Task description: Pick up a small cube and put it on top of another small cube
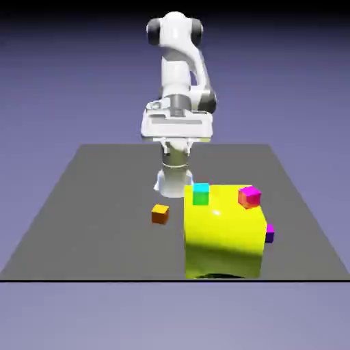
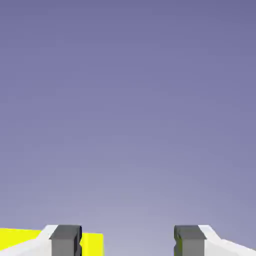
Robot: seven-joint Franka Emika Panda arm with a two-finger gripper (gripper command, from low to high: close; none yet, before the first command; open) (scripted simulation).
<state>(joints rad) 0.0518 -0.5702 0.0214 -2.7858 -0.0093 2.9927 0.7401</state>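
Purple cube (image 1: 269, 233) sits beyond your open, empty gripper (image 2: 128, 241), seemingly against the yellow block (image 1: 223, 236); a low approach risks a collision.

The block (image 1: 222, 236) is gleaming, smooth like glossy plastic; the counter (image 1: 102, 212) is looking matt and smooth.

I'm seeing the small purple cube (image 1: 269, 233) sitting low beside the yellow block, at the exterior view's right (partly hidden, I'm noting). The other small cube (image 1: 200, 194), cyan above and green in front, is appearing upright by the block's upper left.
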